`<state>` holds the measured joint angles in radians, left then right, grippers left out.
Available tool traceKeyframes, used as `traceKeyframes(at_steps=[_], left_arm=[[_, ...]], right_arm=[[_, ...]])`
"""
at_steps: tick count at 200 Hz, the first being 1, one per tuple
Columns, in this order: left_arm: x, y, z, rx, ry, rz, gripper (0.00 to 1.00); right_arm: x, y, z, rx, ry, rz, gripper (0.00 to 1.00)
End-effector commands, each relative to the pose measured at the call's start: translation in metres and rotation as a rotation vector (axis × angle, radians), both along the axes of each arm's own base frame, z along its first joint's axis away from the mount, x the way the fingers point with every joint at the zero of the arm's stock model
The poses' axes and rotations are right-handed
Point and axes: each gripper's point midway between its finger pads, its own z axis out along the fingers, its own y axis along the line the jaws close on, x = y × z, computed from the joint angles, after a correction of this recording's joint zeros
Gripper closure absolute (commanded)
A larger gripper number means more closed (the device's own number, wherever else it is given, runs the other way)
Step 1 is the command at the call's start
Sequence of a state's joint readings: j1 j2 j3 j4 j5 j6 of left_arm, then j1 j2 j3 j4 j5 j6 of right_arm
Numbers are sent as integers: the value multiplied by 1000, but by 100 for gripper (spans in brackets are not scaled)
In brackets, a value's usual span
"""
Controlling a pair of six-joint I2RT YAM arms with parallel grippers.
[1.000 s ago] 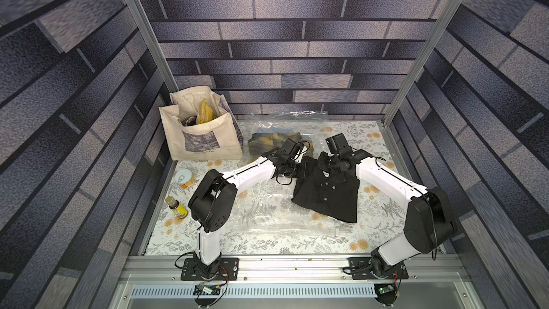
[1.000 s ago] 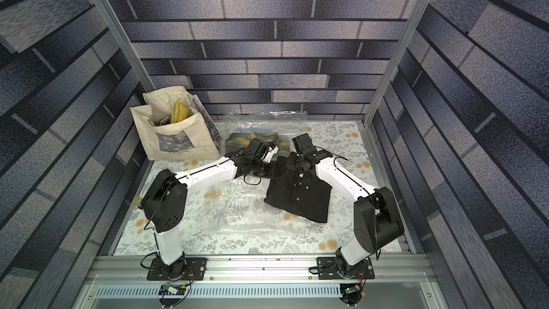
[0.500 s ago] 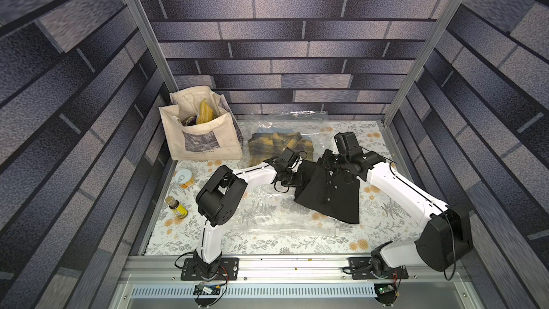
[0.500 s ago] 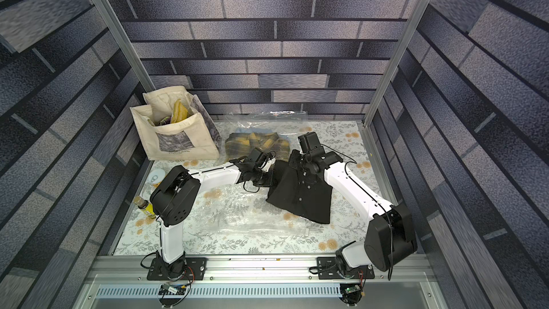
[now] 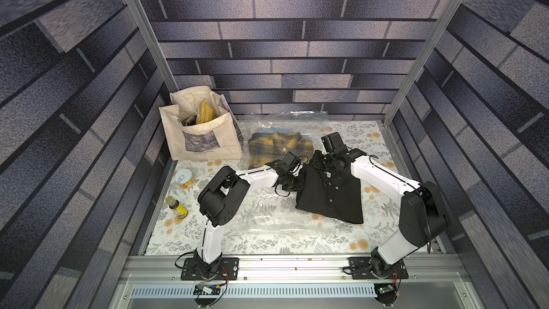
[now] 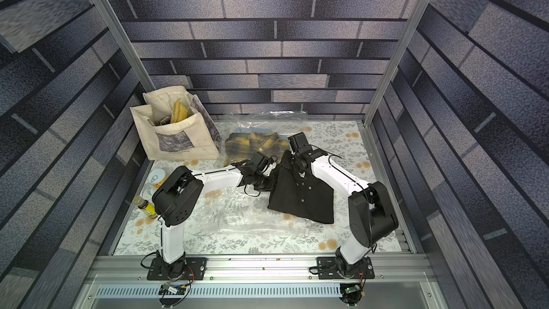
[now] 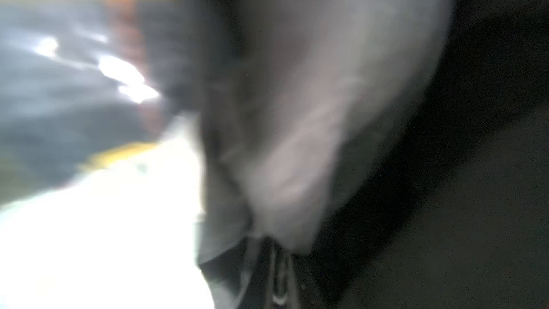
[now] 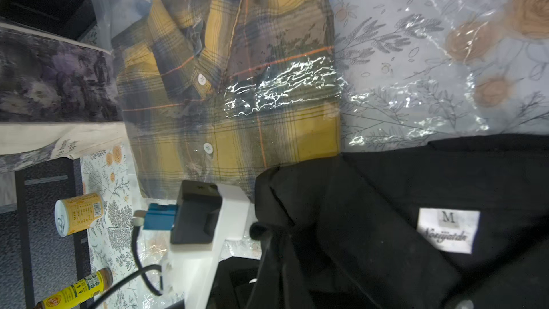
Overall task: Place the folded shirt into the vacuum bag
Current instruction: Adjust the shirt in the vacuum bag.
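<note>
Beside the canvas tote bag (image 5: 202, 141), the clear vacuum bag (image 5: 267, 221) lies flat, with a plaid shirt (image 5: 279, 147) inside its far end. The left gripper (image 5: 298, 184) sits at the black folded shirt (image 5: 329, 197)'s edge; I cannot tell how its fingers stand. The right gripper (image 5: 326, 164) is clamped on the shirt's raised collar, and the hem rests on the bag.

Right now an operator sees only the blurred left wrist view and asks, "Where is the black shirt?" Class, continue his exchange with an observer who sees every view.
Observer: The black shirt lies on the vacuum bag, collar end lifted towards the right arm.
Operator: Is the bag empty?
Observer: No, a yellow plaid shirt shows through its plastic.
Operator: What stands to my left?
Observer: A cream tote bag stands upright in the far left corner.
</note>
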<state>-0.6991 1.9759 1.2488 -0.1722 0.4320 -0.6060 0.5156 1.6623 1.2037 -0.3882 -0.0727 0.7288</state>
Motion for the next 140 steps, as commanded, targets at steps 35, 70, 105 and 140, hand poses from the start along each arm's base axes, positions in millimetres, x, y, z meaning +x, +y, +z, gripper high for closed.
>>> traceKeyframes(at_steps=[35, 70, 105, 140], left_arm=[[-11, 33, 23, 9, 26, 27, 66], [-11, 67, 48, 26, 5, 95, 64], [-5, 77, 84, 41, -77, 105, 62], [-11, 39, 107, 45, -165, 11, 55]], right_arm=[[21, 18, -24, 19, -4, -42, 93], [25, 28, -51, 16, 47, -20, 82], [18, 43, -37, 66, 76, 84, 45], [-5, 15, 11, 130, 50, 104, 28]])
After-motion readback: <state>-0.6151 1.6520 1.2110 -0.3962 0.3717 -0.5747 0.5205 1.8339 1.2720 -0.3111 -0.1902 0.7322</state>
